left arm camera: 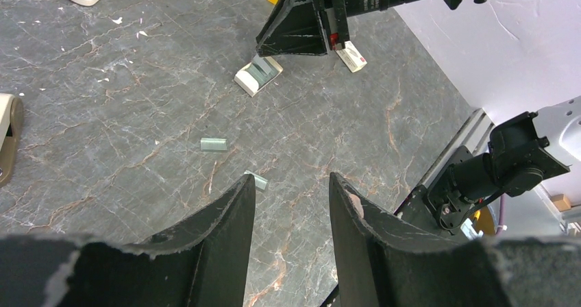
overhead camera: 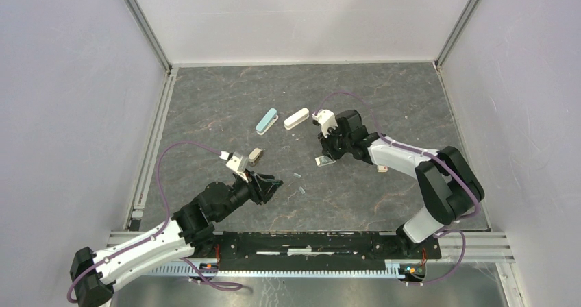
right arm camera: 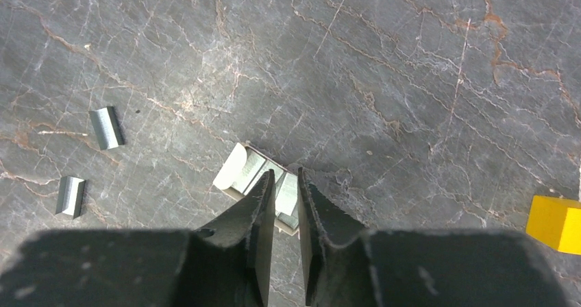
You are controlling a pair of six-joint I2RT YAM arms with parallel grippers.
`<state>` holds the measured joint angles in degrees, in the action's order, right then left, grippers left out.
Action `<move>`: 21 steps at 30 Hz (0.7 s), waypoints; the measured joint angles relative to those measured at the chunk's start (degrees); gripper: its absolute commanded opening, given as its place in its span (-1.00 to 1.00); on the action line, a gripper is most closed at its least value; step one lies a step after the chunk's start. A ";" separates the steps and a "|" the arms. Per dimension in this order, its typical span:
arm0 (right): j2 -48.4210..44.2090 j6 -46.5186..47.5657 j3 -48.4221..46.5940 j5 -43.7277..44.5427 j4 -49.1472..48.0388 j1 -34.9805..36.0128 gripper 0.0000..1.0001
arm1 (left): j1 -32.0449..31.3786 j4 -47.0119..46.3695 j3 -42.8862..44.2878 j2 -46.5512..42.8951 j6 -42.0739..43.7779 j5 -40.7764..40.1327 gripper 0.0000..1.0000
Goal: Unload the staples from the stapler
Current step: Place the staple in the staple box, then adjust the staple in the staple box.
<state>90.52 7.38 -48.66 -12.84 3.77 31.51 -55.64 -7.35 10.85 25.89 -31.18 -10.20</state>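
Two short silvery staples strips point(left arm camera: 214, 144) point(left arm camera: 257, 180) lie loose on the table, also visible as strips point(right arm camera: 107, 127) point(right arm camera: 70, 196) in the right wrist view. My left gripper point(left arm camera: 291, 180) hovers open and empty just beside the nearer strip. A teal stapler point(overhead camera: 266, 121), a white stapler point(overhead camera: 296, 118) and a tan stapler point(overhead camera: 255, 156) lie farther back. My right gripper point(right arm camera: 286, 178) stands over the small open white box point(right arm camera: 240, 170), jaws only a narrow gap apart, tips either side of a silvery strip inside it; contact is unclear.
A yellow block point(right arm camera: 556, 223) lies to the right of the right gripper. A small white and red piece point(left arm camera: 351, 55) sits by the right arm point(overhead camera: 404, 157). Walls enclose the table on three sides, and the metal base rail point(overhead camera: 308, 245) runs along the near edge.
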 measured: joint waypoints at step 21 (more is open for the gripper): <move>5.22 0.35 -4.13 -0.13 0.68 0.00 -0.71 | 0.00 1.09 0.00 -2.19 0.00 -0.22 0.02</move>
<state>95.74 7.73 -52.80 -12.97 4.45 31.51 -55.64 -6.26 10.85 23.70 -31.18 -10.41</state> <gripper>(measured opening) 0.152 0.510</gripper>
